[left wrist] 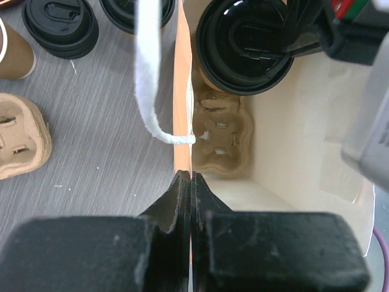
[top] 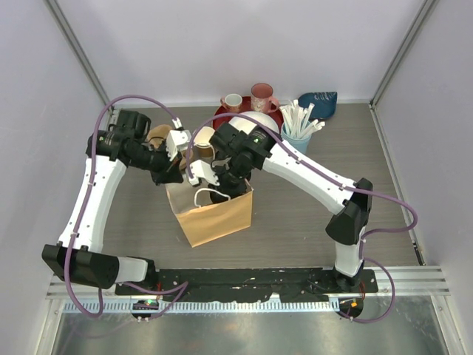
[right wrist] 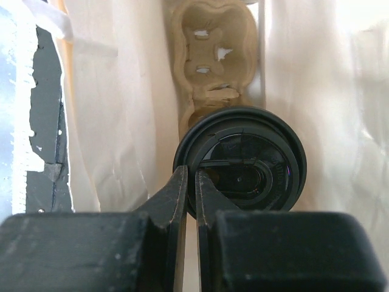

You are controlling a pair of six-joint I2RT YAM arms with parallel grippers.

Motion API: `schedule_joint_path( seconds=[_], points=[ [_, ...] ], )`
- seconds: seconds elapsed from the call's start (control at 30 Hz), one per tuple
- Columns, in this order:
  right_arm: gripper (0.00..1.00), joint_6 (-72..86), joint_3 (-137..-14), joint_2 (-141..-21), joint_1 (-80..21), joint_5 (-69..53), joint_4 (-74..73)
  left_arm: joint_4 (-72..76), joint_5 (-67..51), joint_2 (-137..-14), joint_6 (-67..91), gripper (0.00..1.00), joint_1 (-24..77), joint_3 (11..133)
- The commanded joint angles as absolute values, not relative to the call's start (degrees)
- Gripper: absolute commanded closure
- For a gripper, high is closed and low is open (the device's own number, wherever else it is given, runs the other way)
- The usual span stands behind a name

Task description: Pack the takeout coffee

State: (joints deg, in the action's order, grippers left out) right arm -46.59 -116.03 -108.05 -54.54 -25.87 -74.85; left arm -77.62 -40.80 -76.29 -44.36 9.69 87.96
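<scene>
Fingertips of the left gripper [left wrist: 191, 180] were pressed shut on the top edge of the paper bag [left wrist: 292, 146], at the lower centre of the left wrist view. The wall was apparently pinched this way so that the mouth was held open and the bag kept upright while it was loaded. The bag's white handle [left wrist: 148, 67] was seen hanging over that edge.

At the lower centre of the right wrist view, the right gripper [right wrist: 190, 179] was clamped on the rim of the black lid of a coffee cup [right wrist: 243, 161]. The cup was held upright inside the bag, probably so that nothing would be spilled. Above it in that frame, a pulp carrier [right wrist: 213, 67] lay on the bag floor, judged to be the seat meant for the cup. Whether the cup already touched the carrier could not be told.

At the upper left of the left wrist view, another lidded cup, an open cup and loose black lids stood outside the bag on the table, with a spare carrier [left wrist: 21, 137] below them. The packing was therefore judged to be unfinished.
</scene>
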Motion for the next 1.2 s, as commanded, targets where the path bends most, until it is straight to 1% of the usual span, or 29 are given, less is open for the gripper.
schedule_joint_path(
  seconds=[0.0, 0.3, 0.5, 0.7, 0.93, 1.17],
  points=[
    [0.99, -47.29, -113.73, -108.19, -54.84, -29.0, -73.04, -91.93, -42.28, -76.91, -45.18, 1.0, 9.84, 90.0],
    [0.99, -45.53, -108.81, -107.49, -54.76, -28.56, -69.26, -90.97, -42.01, -76.64, -44.47, 1.0, 9.84, 90.09],
    [0.99, -43.6, -103.11, -104.94, -54.84, -27.95, -64.61, -89.65, -41.31, -76.82, -42.28, 1.0, 9.84, 90.18],
    [0.99, -42.28, -99.94, -102.66, -54.84, -28.39, -61.26, -86.57, -39.64, -76.55, -38.41, 1.0, 9.84, 89.74],
    [0.99, -40.26, -95.19, -99.93, -54.58, -28.21, -55.73, -85.78, -39.99, -75.59, -37.35, 1.0, 9.84, 89.74],
    [0.99, -38.67, -92.73, -98.09, -53.26, -29.0, -54.23, -85.08, -39.73, -75.24, -35.86, 1.0, 9.84, 89.65]
  ],
)
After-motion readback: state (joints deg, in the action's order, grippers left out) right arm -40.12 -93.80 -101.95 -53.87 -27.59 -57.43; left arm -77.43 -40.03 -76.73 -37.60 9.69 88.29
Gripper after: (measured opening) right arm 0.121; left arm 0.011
